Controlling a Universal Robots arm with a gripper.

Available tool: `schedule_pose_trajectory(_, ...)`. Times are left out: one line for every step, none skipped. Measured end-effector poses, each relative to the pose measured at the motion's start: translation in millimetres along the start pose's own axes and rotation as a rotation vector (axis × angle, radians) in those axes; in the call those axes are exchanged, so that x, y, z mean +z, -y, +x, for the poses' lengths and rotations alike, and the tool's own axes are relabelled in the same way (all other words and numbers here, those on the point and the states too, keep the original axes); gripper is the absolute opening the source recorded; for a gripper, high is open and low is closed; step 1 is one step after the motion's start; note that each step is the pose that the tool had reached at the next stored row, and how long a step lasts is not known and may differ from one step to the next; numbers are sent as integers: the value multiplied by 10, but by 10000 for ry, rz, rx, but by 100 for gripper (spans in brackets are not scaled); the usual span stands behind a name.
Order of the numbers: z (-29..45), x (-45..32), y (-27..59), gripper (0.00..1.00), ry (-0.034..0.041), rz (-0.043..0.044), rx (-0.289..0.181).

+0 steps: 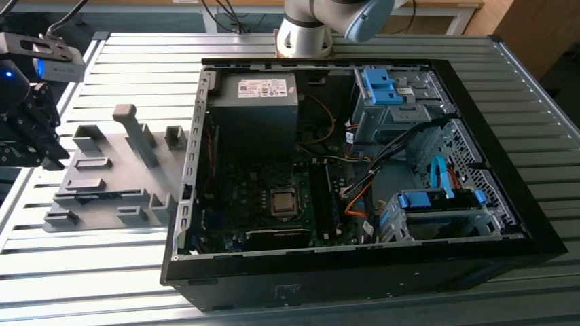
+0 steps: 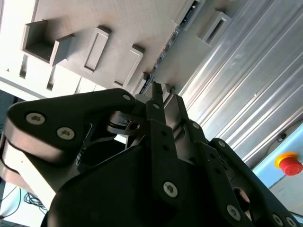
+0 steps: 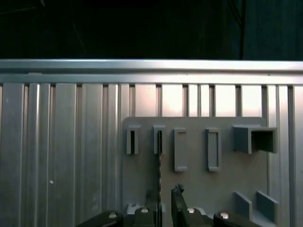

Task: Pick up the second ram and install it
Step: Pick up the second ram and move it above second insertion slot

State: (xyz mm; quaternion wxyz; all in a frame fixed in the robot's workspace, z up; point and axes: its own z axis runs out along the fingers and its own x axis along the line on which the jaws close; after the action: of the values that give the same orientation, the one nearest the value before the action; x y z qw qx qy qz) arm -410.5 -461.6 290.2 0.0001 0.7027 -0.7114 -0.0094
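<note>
End effector: your end effector (image 3: 164, 194) hangs over the grey fixture tray (image 3: 199, 194) with its jaws parted, gripping nothing. In the first wrist view one finger (image 3: 150, 196) sits close beside the stick. The other stands off, with bare tray showing in the gap.
Second ram: the second ram (image 3: 158, 165) stands on its long edge in the tray. One end sits in a slotted block (image 3: 163, 135) and the other runs in between the fingers. It is not lifted.
Depth: you cannot tell whether the fingertips are down past the stick's top edge or just above it.
Setting: the tray lies on the ribbed table (image 3: 61, 156), beside the open computer case (image 1: 317, 288), on the exterior view's left.
Risk, off-centre: the stick lies nearer one finger, so closing is likely to push it sideways and tilt it in its blocks.
Risk, shallow hold: if the pads catch just the top edge, the stick may slip and drop.
Risk, binding: a pull that is not straight may jam the stick in the block and drag the tray.
Risk, carried skew: a tilted grip would reach the motherboard (image 1: 263, 187) crooked, so seating could fail or strain the board.
</note>
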Motion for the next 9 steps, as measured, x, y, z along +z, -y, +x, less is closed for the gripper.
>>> schedule_pose_trajectory(0,0,0,27,0,-1,1)
schedule_pose_trajectory(0,0,0,27,-1,-1,0)
schedule_pose_trajectory(0,0,0,27,0,-1,0)
schedule_pose_trajectory(0,1,0,27,0,0,0)
schedule_pose_trajectory(0,2,0,27,0,-1,0)
schedule_pose_trajectory(0,2,0,27,0,0,0)
schedule_pose_trajectory(0,3,0,27,0,0,0)
schedule_pose_trajectory(0,5,0,27,1,1,0)
schedule_pose_trajectory(0,10,1,27,2,3,0)
